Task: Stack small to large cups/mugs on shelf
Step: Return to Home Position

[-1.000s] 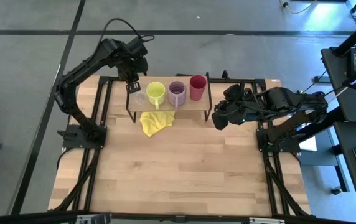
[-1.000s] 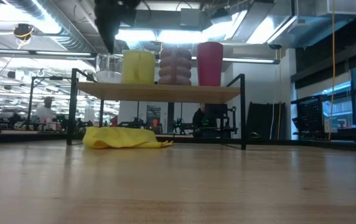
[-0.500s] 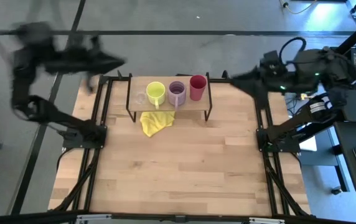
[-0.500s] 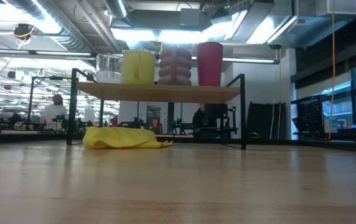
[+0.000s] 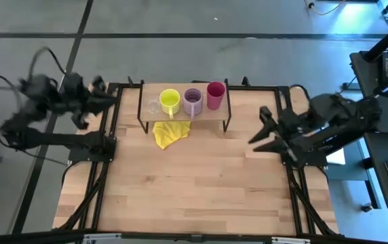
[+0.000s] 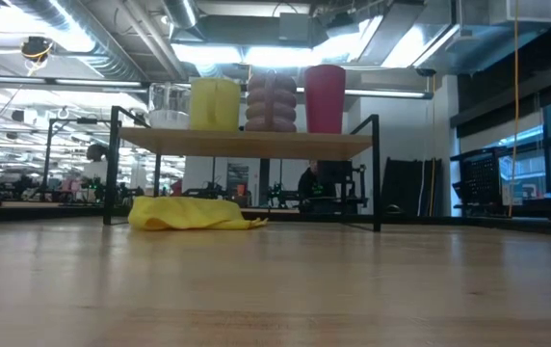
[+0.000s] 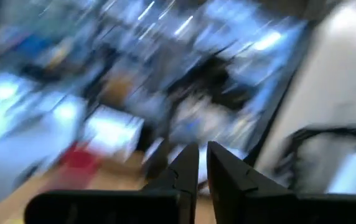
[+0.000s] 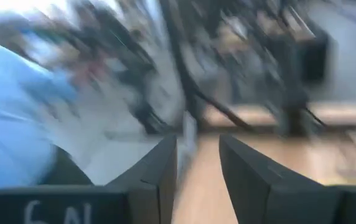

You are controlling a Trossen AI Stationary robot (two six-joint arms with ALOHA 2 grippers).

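Four vessels stand in a row on the shelf (image 5: 211, 115), each on its base: a tiny clear glass (image 5: 153, 106), a lime-yellow mug (image 5: 169, 102), a lilac mug (image 5: 192, 100) and a taller red cup (image 5: 215, 94). The low view shows the same row, glass (image 6: 169, 106) to red cup (image 6: 325, 98), on the board (image 6: 256, 143). My left gripper (image 5: 109, 100) hangs blurred over the table's left edge, shut and empty (image 7: 201, 163). My right gripper (image 5: 258, 127) is over the table's right side, open and empty (image 8: 198, 149). Both are far from the shelf.
A crumpled yellow cloth (image 5: 168, 133) lies on the tabletop under the shelf's near edge, also visible in the low view (image 6: 194, 214). The shelf's black legs (image 6: 379, 173) stand on the table. Bare wood stretches across the near half of the table (image 5: 194, 190).
My left gripper has pulled away from the clear glass on the shelf and swung left to over the table's left edge. My right arm swung up toward the far right, then came back down to the table's right side. The four vessels and the cloth have stayed where they were.
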